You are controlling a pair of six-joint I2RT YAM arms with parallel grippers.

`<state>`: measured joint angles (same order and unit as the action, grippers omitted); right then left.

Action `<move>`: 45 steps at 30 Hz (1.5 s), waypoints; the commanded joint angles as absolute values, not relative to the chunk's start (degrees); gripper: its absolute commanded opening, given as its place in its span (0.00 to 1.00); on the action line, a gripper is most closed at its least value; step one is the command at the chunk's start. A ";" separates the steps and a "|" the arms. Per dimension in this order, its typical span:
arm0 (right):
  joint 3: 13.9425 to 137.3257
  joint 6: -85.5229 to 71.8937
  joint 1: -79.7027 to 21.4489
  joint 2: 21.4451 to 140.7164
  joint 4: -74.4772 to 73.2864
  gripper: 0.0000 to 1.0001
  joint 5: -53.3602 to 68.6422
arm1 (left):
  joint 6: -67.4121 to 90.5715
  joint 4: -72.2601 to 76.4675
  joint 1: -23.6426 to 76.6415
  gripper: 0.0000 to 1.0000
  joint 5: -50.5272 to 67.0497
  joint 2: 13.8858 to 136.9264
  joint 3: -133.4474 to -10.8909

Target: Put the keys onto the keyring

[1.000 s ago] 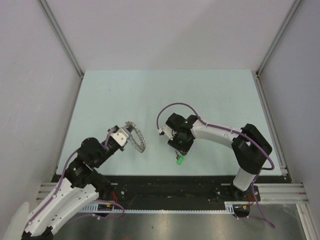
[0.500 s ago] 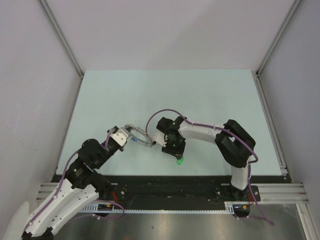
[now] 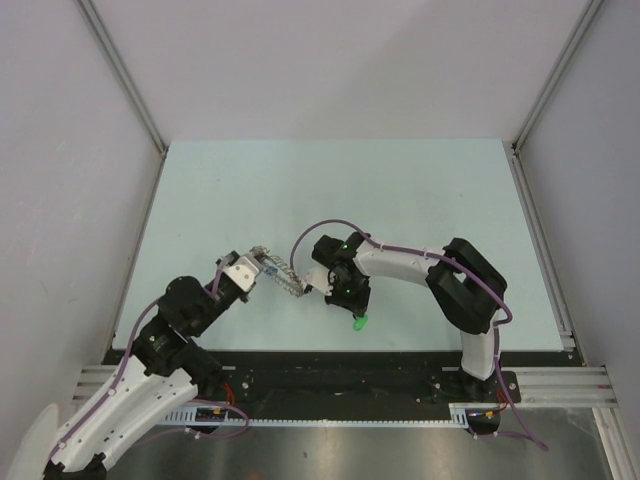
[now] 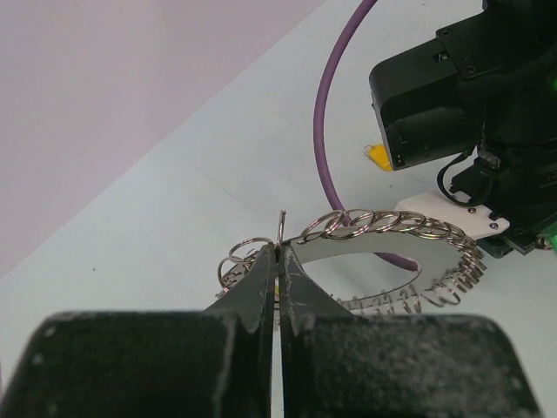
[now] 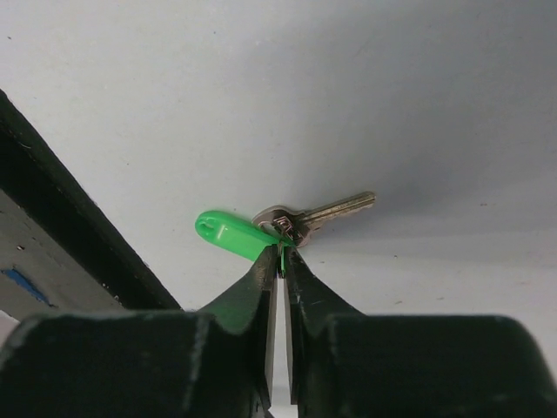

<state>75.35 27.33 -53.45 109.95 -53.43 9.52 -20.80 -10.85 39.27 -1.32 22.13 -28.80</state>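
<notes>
The keyring (image 3: 279,274) is a grey chain of small loops (image 4: 383,223), hanging stretched between my two arms. My left gripper (image 4: 280,254) is shut on one thin loop at its near end (image 3: 250,272). A white bracket is part of the right arm's black wrist (image 4: 470,96). A yellow key head (image 4: 379,156) shows on the table under that wrist. My right gripper (image 5: 281,258) is shut on the edge of the green key tag (image 5: 230,235), with a metal key (image 5: 324,213) attached. From above, the green key (image 3: 358,322) lies near the table's front edge.
The pale green table (image 3: 330,190) is enclosed by grey walls. A purple cable (image 4: 329,122) arcs from the right wrist over the ring. The black front rail (image 5: 61,226) runs close beside the green key.
The right arm has swung left toward the left gripper and its jaws have closed on the green key tag. The keyring has gone from a round loop to a stretched band.
</notes>
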 commanded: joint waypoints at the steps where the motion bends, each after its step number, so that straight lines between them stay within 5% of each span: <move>1: 77.61 28.04 -54.05 110.30 -55.28 0.06 10.28 | -19.95 -6.42 39.46 0.00 -1.23 22.67 -29.18; 4: 77.61 27.69 -54.14 110.21 -55.55 0.00 9.67 | -19.86 -6.42 39.46 0.00 -1.05 22.76 -29.27; 16: 76.73 23.56 -54.14 100.65 -50.90 0.00 4.40 | -19.51 -6.50 39.46 0.00 0.69 23.91 -29.53; 31: 56.45 18.37 -53.44 68.66 -16.46 0.00 0.70 | -18.90 -8.17 39.46 0.00 10.01 32.94 -39.10; 45: 50.54 19.25 -38.07 50.99 -5.54 0.00 30.31 | -28.12 -12.91 39.46 0.00 32.50 52.28 -54.22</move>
